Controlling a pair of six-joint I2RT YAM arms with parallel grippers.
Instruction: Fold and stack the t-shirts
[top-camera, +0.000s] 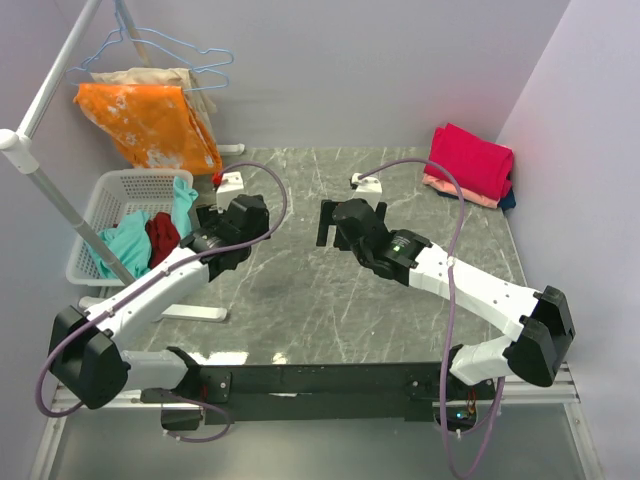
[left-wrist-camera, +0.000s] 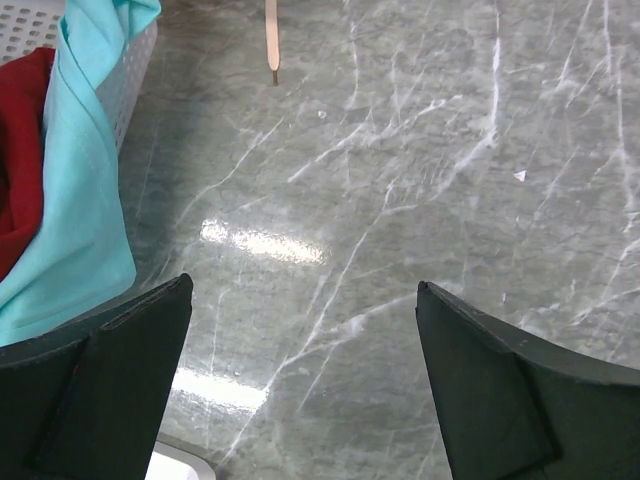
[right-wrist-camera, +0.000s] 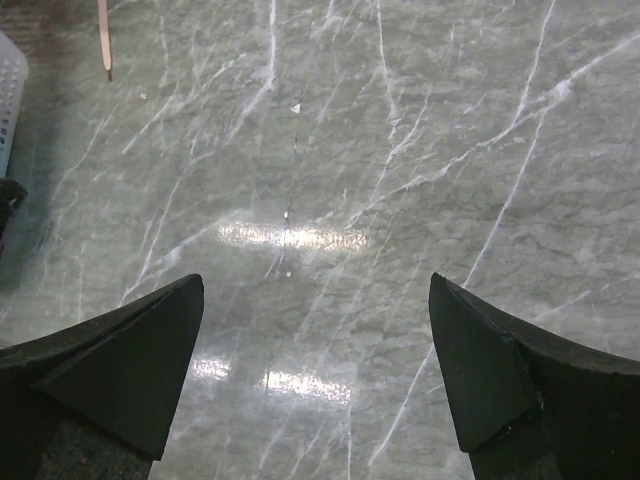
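A teal t-shirt (top-camera: 128, 240) and a maroon t-shirt (top-camera: 162, 236) lie crumpled in a white basket (top-camera: 110, 195) at the left. They also show at the left edge of the left wrist view, teal (left-wrist-camera: 85, 190) and maroon (left-wrist-camera: 20, 150). A folded stack sits at the back right: a bright pink t-shirt (top-camera: 470, 158) on a peach one (top-camera: 455, 189), with a dark blue one (top-camera: 510, 198) under them. My left gripper (top-camera: 208, 225) is open and empty beside the basket. My right gripper (top-camera: 327, 222) is open and empty over the marble table's middle.
An orange cloth (top-camera: 150, 122) and a beige one hang on hangers from a white rack (top-camera: 40, 190) at the back left. Two white fixtures (top-camera: 230, 184) (top-camera: 365, 182) sit on my wrists. A thin wooden stick (left-wrist-camera: 271, 40) shows near the basket.
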